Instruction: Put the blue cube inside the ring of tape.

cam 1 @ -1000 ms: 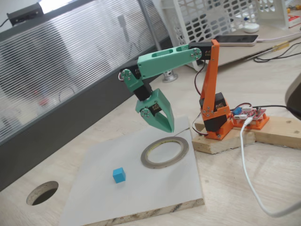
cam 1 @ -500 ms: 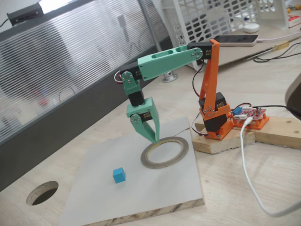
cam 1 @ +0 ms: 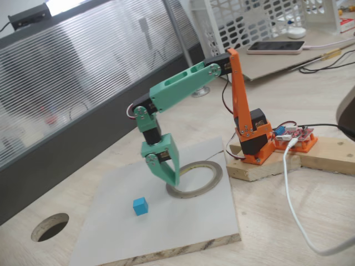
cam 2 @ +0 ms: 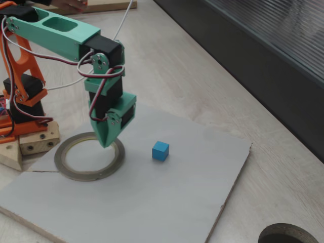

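Observation:
The blue cube [cam 1: 140, 206] [cam 2: 160, 151] lies alone on the white board, untouched. The ring of tape [cam 1: 199, 192] [cam 2: 88, 175] lies flat on the same board, its centre opening bare. My green gripper [cam 1: 173, 180] [cam 2: 105, 143] points straight down, its tips just above the ring's rim on the side facing the cube. The fingers are pressed together in one wedge with nothing between them. About a gripper's length of bare board separates the tips from the cube.
The white board [cam 1: 166, 233] [cam 2: 152, 202] rests on a wooden tabletop with a dark round hole [cam 1: 50, 227] [cam 2: 288, 235] near its corner. The orange arm base stands on a wooden block [cam 1: 321, 152] beside a white cable [cam 1: 291, 194]. A dark wall panel runs behind.
The arm has swung down and left in the fixed view. The gripper went from high above the ring's far side to low over its rim nearer the cube.

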